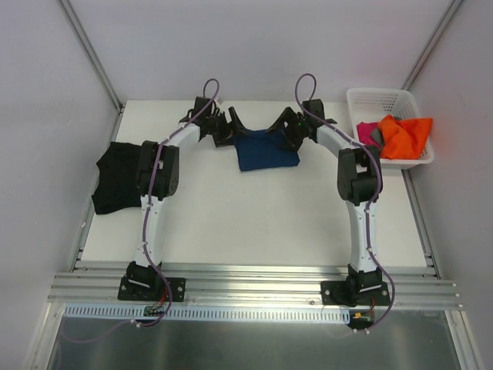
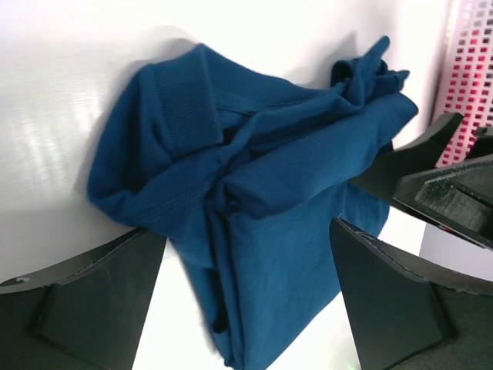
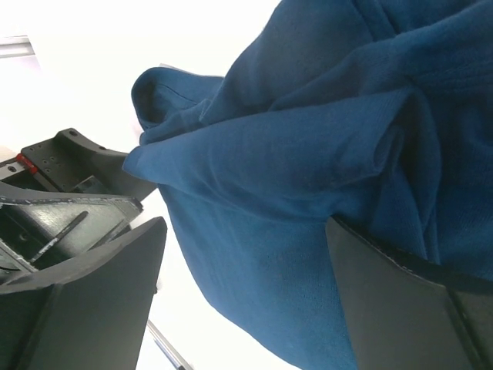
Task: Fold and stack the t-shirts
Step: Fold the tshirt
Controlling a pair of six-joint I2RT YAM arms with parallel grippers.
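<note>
Navy blue and loosely folded, the t-shirt [image 1: 266,150] lies rumpled at the upper centre of the bench [image 1: 254,223], its ribbed collar showing among bunched folds. A black t-shirt [image 1: 115,179] lies at the left edge, and an orange t-shirt [image 1: 406,137] sits in the basket [image 1: 385,95] at upper right. Both arms reach up the frame and bend inward, the left tool [image 1: 223,129] at the navy cloth's upper left corner and the right tool [image 1: 290,131] at its upper right, each released, fingers spread wide astride the cloth.
</note>
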